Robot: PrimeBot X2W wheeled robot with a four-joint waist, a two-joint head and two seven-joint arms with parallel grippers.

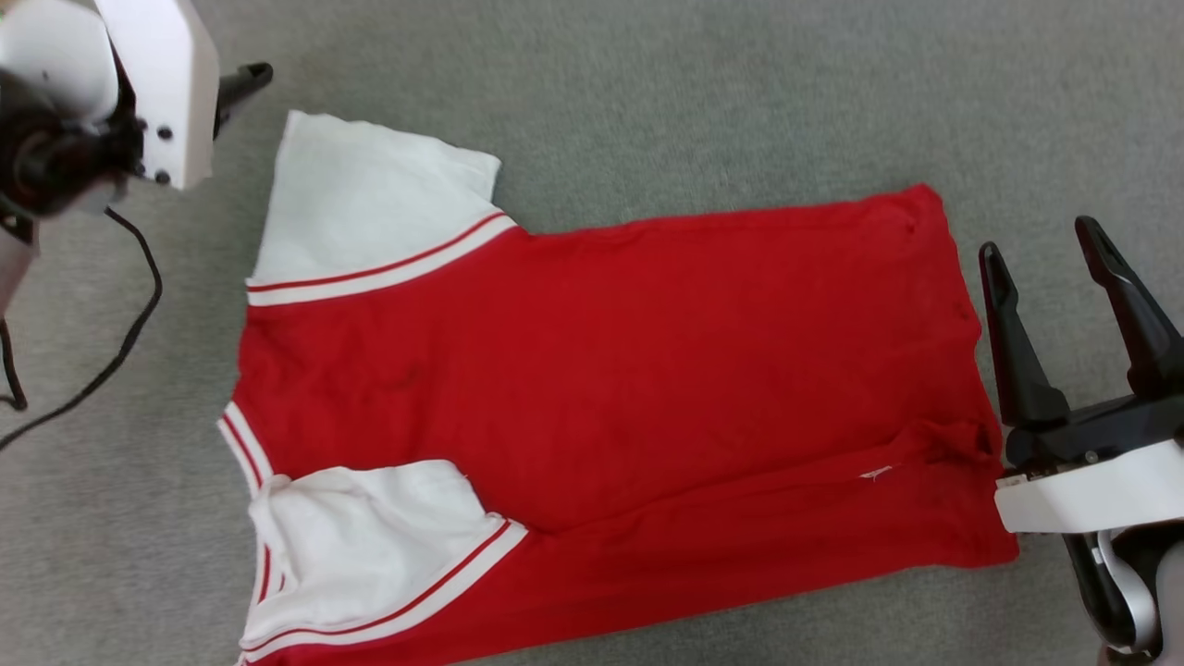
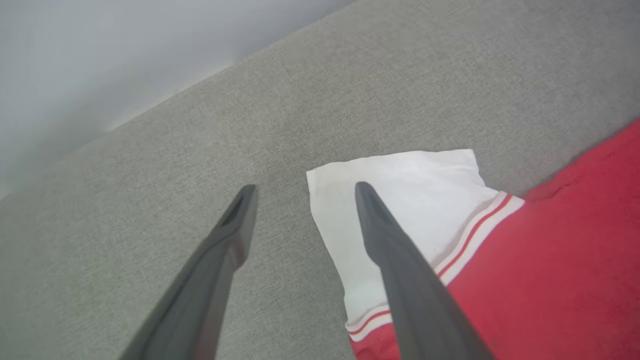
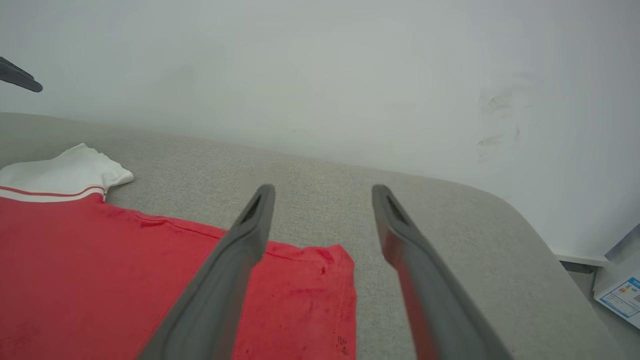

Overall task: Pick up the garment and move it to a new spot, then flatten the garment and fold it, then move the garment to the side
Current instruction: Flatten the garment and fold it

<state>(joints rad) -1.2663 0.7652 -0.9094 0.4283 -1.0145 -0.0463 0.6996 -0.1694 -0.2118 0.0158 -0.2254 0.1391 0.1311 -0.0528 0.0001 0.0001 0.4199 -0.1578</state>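
Red T-shirt (image 1: 601, 370) lies spread between two released hands: left hand (image 2: 305, 186) at its white sleeve (image 2: 420, 190), right hand (image 1: 1038, 236) just beside its hem (image 1: 957, 296).

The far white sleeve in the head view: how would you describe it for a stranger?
On the grey surface lies a red T-shirt, spread out. At its left end are two white sleeves; this one is the far sleeve, beside the left gripper. Unlike the near sleeve, partly bunched against the red body, it lies flat.
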